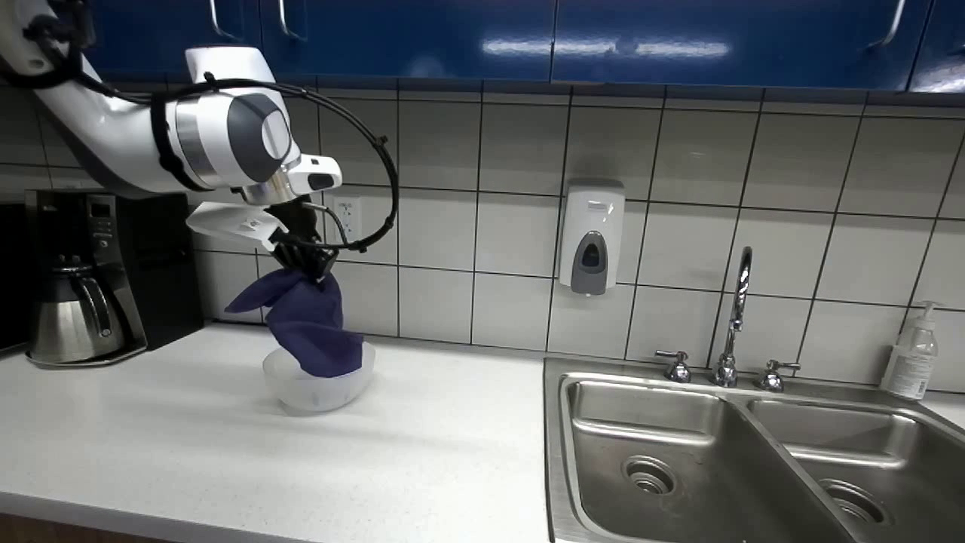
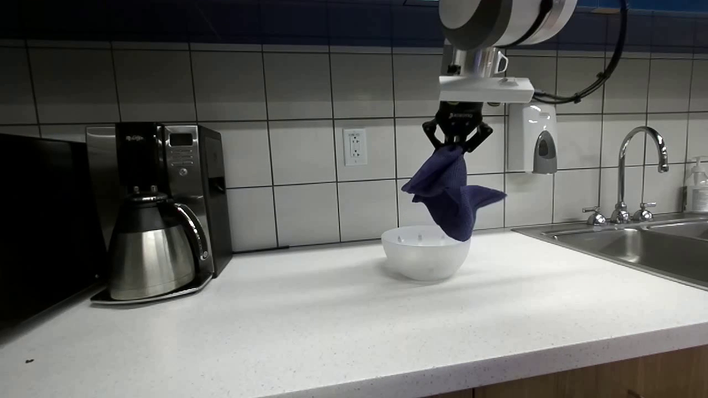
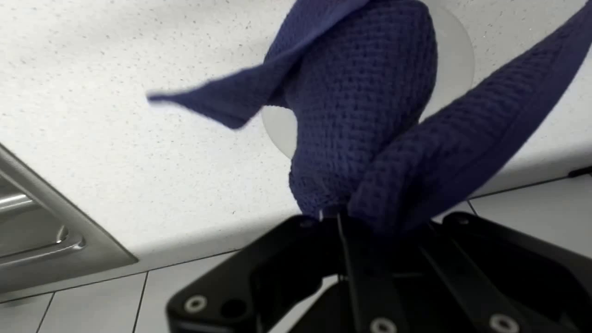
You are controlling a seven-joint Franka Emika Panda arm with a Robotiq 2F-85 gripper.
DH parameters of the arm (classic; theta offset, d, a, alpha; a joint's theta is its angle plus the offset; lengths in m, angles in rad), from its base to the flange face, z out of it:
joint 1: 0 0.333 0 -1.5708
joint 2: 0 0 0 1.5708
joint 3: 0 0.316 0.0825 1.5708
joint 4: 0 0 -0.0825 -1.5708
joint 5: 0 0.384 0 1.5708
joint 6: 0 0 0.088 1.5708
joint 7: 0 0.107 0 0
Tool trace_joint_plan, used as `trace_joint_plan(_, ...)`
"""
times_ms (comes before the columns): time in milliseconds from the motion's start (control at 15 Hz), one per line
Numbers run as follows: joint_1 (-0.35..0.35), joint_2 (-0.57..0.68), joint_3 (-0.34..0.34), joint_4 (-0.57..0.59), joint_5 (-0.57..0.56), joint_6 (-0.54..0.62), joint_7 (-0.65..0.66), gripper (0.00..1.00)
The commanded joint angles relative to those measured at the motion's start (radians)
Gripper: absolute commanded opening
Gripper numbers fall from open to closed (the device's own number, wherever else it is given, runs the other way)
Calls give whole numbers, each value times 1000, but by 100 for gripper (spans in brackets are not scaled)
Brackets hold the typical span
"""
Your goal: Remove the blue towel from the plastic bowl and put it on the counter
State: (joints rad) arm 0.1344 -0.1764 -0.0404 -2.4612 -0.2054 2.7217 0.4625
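Observation:
The blue towel [image 1: 313, 324] looks purple-blue and hangs bunched from my gripper [image 1: 315, 275]. It also shows in an exterior view [image 2: 447, 190] and fills the middle of the wrist view [image 3: 356, 92]. The gripper [image 2: 454, 146] is shut on the towel's top; the fingertips [image 3: 370, 224] are partly hidden by cloth. The translucent plastic bowl [image 2: 423, 257] stands upright on the white counter [image 2: 276, 331]. The towel's lower end overlaps the bowl's rim [image 1: 309, 392] in both exterior views; I cannot tell whether they touch. The bowl [image 3: 455, 51] is mostly hidden behind the towel in the wrist view.
A coffee maker [image 2: 213, 204] with a steel carafe [image 2: 152, 260] stands on the counter at the left. A double sink [image 1: 558, 452] with a faucet [image 1: 731, 324] is at the right. A soap dispenser [image 1: 592, 237] is on the tiled wall behind. Blue cabinets [image 1: 407, 38] hang above.

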Motion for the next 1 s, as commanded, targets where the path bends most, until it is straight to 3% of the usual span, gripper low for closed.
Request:
trace_joint_plan(0, -100, -173, 64, -84, -7, -66, -18, 2)
trace_joint_plan(467, -248, -344, 63, -152, 8, -165, -56, 2)
trace_joint_plan(933, -332, -264, -67, -183, 60, -119, -218, 2)
